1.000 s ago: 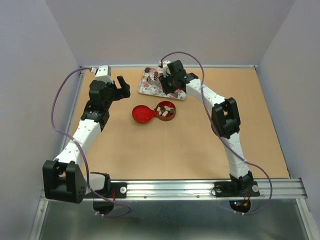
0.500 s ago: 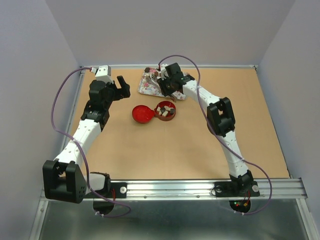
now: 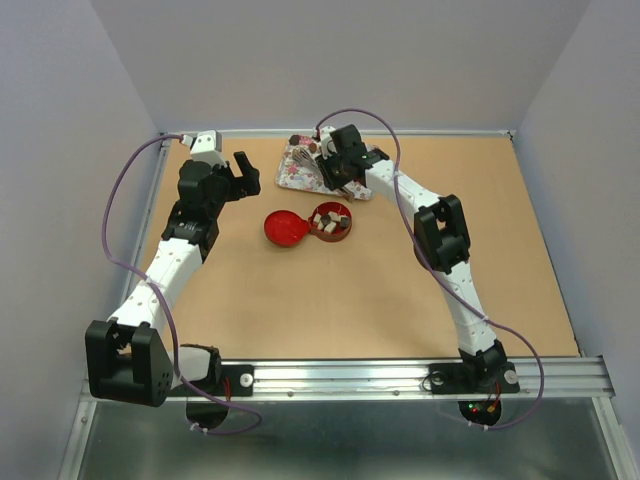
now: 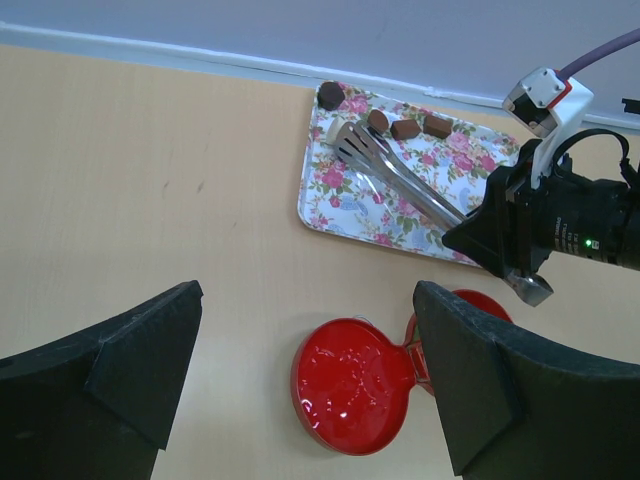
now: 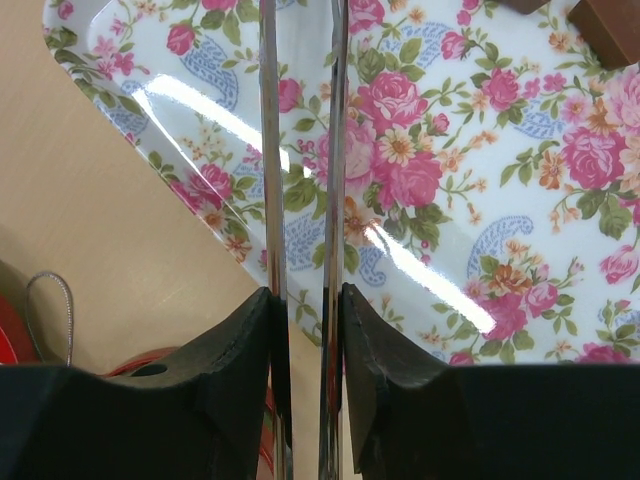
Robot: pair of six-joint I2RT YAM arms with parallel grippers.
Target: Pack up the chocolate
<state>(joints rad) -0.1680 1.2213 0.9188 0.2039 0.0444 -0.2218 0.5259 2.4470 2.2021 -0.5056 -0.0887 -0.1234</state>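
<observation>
Several chocolate pieces [image 3: 330, 216] lie in the round red tin [image 3: 344, 233], whose open lid [image 3: 284, 229] lies flat to its left. More dark and reddish-brown pieces [image 4: 405, 129] sit along the far edge of the pink-flowered tray [image 4: 345, 205]; two show in the right wrist view [image 5: 612, 25]. My right gripper [image 5: 305, 310] is shut on the metal tongs [image 5: 268, 150], squeezing both arms, with the tips over the tray [image 5: 480, 200]. It also shows in the top view [image 3: 335, 172]. My left gripper [image 4: 305, 330] is open and empty above the lid [image 4: 350, 385].
The tray [image 3: 296, 168] lies at the back middle of the tan table, just beyond the tin. A raised rail [image 3: 400, 131] borders the table's far edge. The tin's base [image 4: 482, 299] is partly hidden behind my left gripper's right finger.
My right gripper has shifted slightly left with the tongs over the tray. The left arm has not moved.
</observation>
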